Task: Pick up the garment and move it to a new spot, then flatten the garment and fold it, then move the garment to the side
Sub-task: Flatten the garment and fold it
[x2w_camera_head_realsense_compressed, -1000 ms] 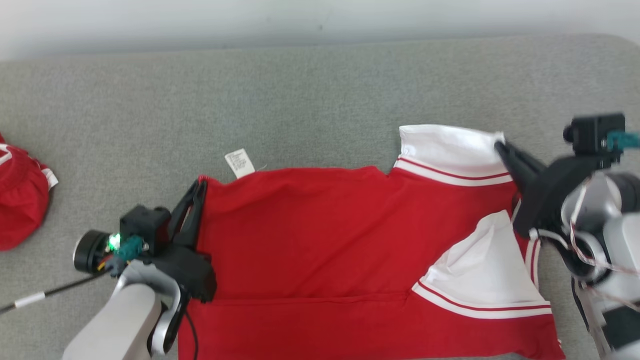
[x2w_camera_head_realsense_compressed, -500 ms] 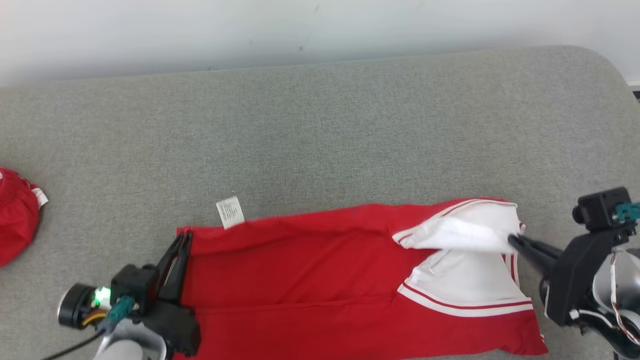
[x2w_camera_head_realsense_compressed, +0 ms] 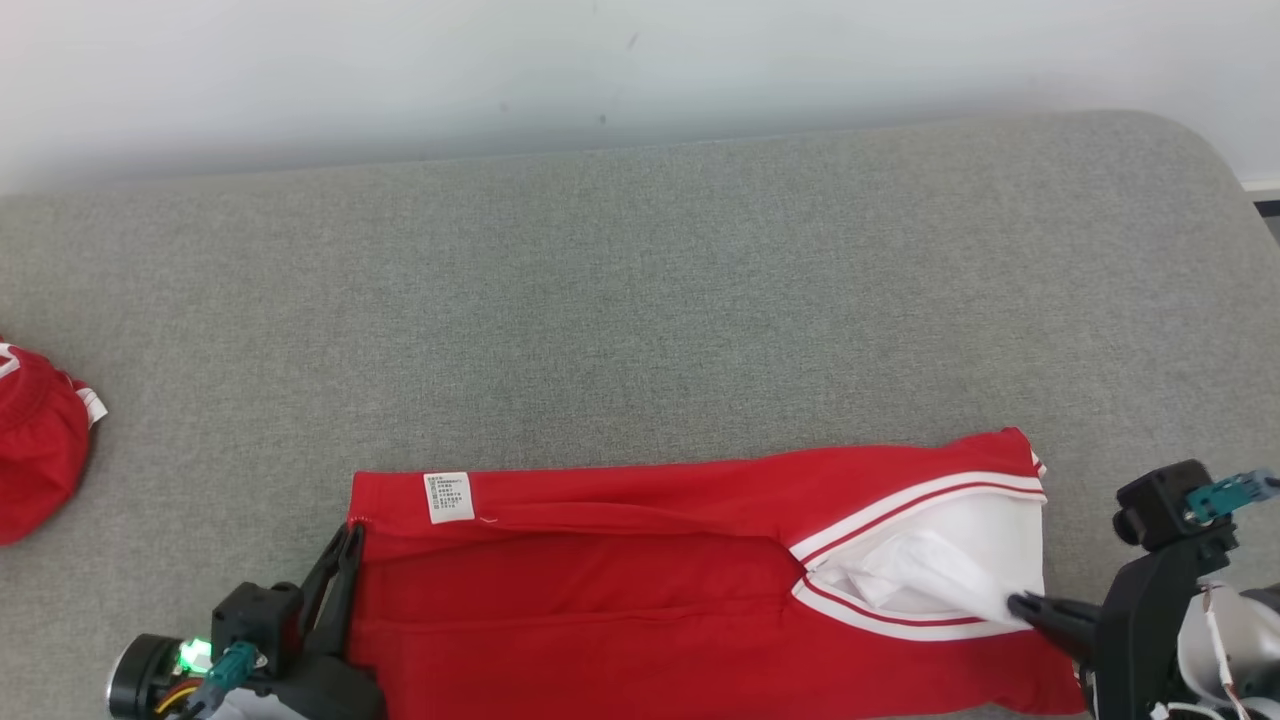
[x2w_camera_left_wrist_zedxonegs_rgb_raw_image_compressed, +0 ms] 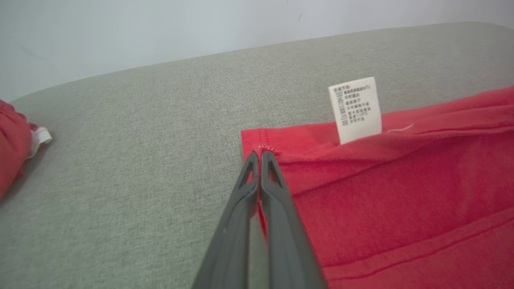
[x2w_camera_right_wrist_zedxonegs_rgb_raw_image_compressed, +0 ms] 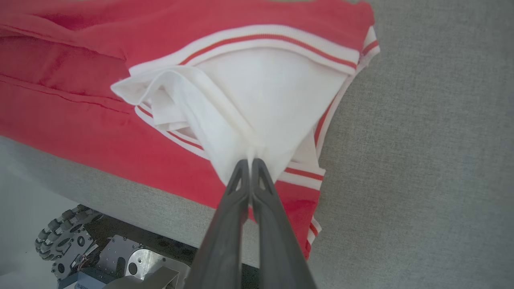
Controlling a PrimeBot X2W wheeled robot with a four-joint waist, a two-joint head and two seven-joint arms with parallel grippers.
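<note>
A red garment [x2w_camera_head_realsense_compressed: 620, 590] with white, red-striped sleeves lies folded lengthwise at the near edge of the grey cushion [x2w_camera_head_realsense_compressed: 640, 320]. My left gripper [x2w_camera_head_realsense_compressed: 350, 535] is shut on its red corner at the left end, just below the white care label [x2w_camera_head_realsense_compressed: 448, 497]; the left wrist view shows the pinched hem [x2w_camera_left_wrist_zedxonegs_rgb_raw_image_compressed: 260, 151] and label [x2w_camera_left_wrist_zedxonegs_rgb_raw_image_compressed: 355, 109]. My right gripper [x2w_camera_head_realsense_compressed: 1015, 603] is shut on the white sleeve fabric [x2w_camera_head_realsense_compressed: 930, 575] at the right end. In the right wrist view the white cloth [x2w_camera_right_wrist_zedxonegs_rgb_raw_image_compressed: 257, 104] bunches at the fingertips [x2w_camera_right_wrist_zedxonegs_rgb_raw_image_compressed: 249, 161].
A second red garment [x2w_camera_head_realsense_compressed: 35, 455] lies bunched at the cushion's left edge, also in the left wrist view [x2w_camera_left_wrist_zedxonegs_rgb_raw_image_compressed: 16, 140]. A pale wall [x2w_camera_head_realsense_compressed: 600, 70] runs behind. The robot's wheeled base [x2w_camera_right_wrist_zedxonegs_rgb_raw_image_compressed: 80, 249] shows below the cushion's near edge.
Both grippers have pulled the garment's far edge toward me, folding it over itself. The white sleeve now lies on the near half and the label has flipped onto the red cloth. The camera tilted.
</note>
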